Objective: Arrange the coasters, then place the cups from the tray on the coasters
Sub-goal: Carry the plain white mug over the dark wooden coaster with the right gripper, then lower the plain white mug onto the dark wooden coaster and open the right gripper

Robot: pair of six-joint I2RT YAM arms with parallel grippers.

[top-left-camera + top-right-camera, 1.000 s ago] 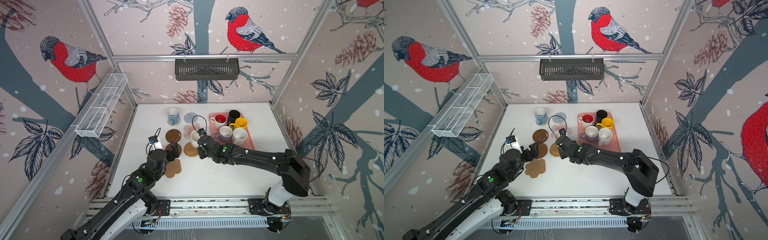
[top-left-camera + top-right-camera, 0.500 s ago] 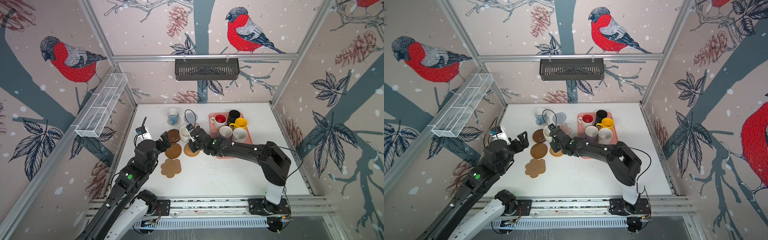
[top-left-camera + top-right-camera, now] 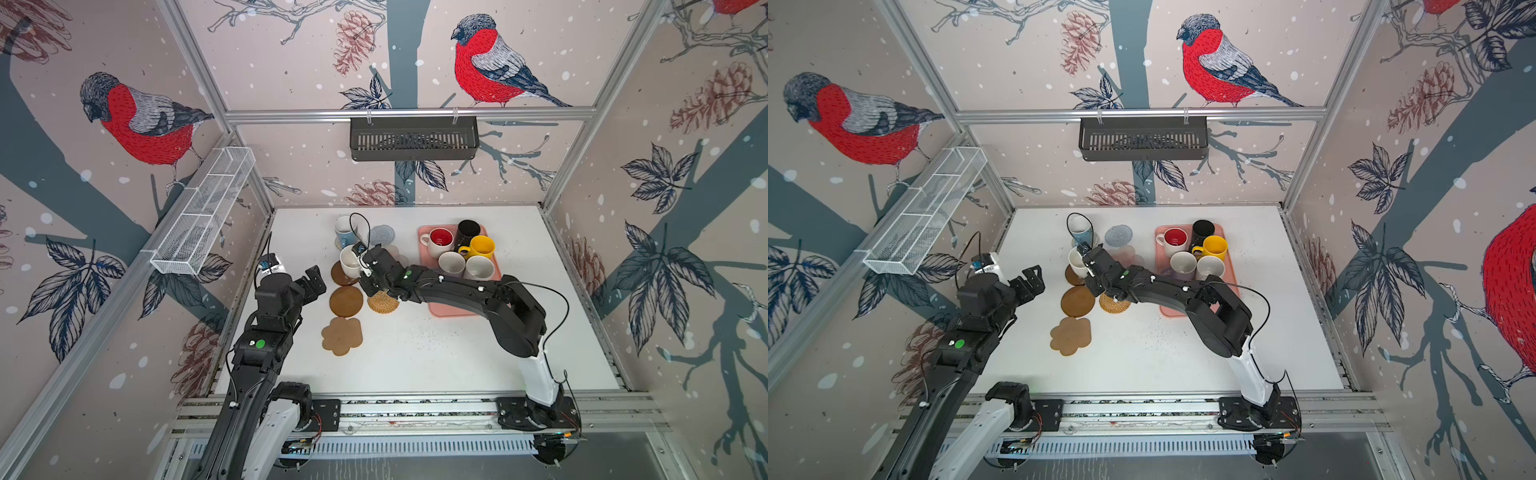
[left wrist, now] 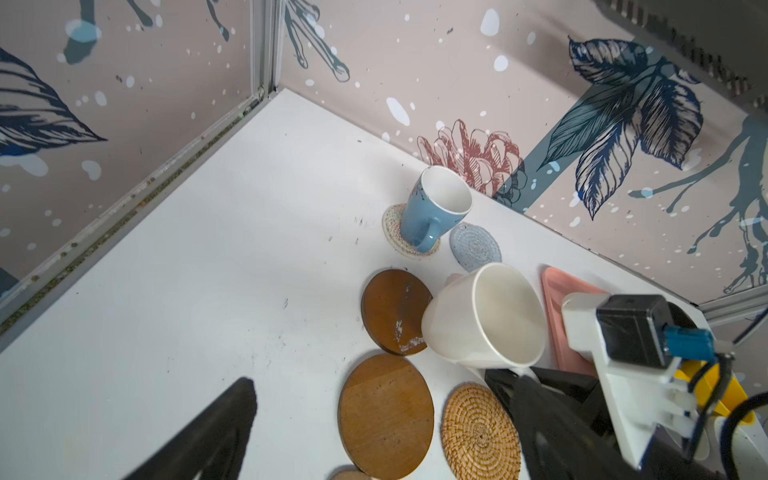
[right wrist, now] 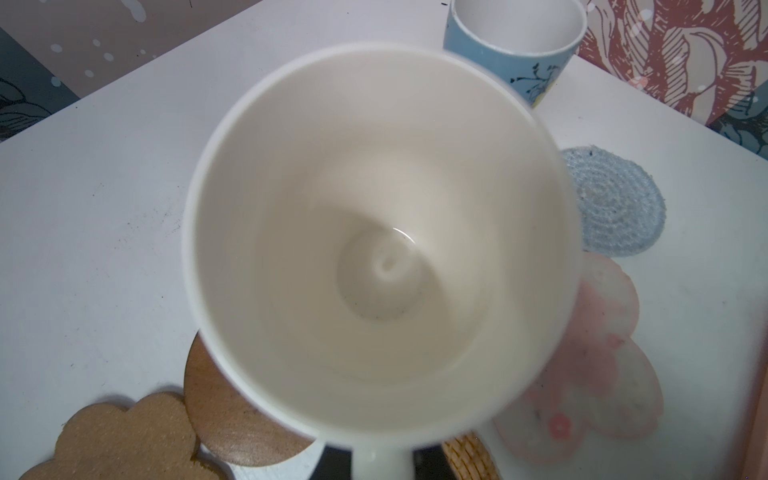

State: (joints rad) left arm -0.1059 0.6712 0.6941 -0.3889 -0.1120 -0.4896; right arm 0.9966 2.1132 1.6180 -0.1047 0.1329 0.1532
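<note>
The cream mug [image 5: 374, 249] I carry looks glossy, smooth ceramic. The brown disc [image 3: 346, 301] seems matt wood; at its three o'clock, the wicker round [image 3: 382, 306] is rough, woven.

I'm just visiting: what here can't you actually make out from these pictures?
- Right tool: its fingertips sit mostly behind the white ceramic mug in the right wrist view; the handle runs off the picture's edge.
- Mug's base: its own body hides whether it touches the dark brown round disc coaster.
- Translucent pink flower coaster: mostly under the right arm in both top views.
- Salmon-pink rectangular tray: the same arm covers its middle.
</note>
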